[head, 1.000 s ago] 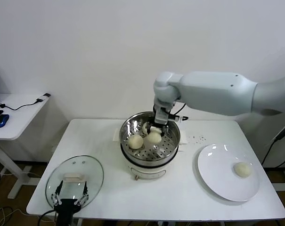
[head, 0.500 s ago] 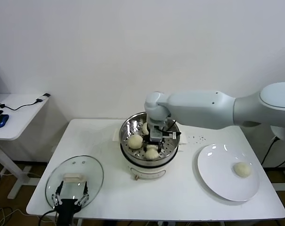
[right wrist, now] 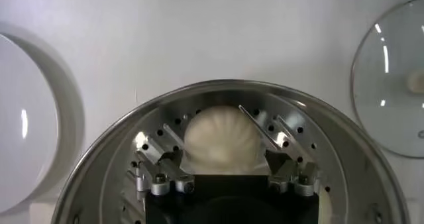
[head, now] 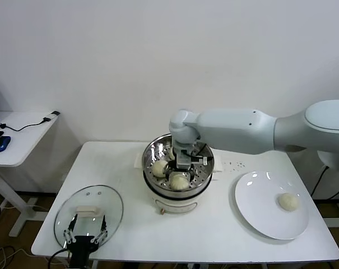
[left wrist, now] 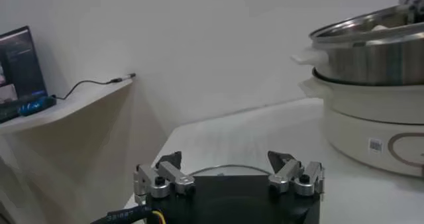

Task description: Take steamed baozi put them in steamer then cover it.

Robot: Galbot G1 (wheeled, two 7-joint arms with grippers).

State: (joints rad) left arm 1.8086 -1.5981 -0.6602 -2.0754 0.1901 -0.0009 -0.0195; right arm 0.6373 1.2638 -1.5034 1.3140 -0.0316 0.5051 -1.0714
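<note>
My right gripper [head: 181, 170] reaches down into the steel steamer [head: 152, 151] and stands open. A cream baozi [right wrist: 224, 141] rests on the perforated floor between its spread fingers [right wrist: 171, 158], free of both. In the head view this baozi [head: 179, 181] lies at the steamer's front, with another baozi [head: 159, 167] to its left. One more baozi [head: 287, 202] sits on the white plate [head: 259, 221] at the right. The glass cover [head: 105, 204] lies flat at the table's front left. My left gripper [head: 86, 234] waits open at the cover's near edge.
The steamer sits on a white cooker base [left wrist: 371, 122] at the table's middle. A side table [head: 18, 137] with cables and a dark device stands to the left. The right wrist view shows the cover [right wrist: 391, 86] and the plate [right wrist: 26, 146] on either side of the steamer.
My right gripper came forward and down inside the steamer carrying a baozi, then opened, leaving it on the steamer floor. The left arm has shifted slightly to the right.
</note>
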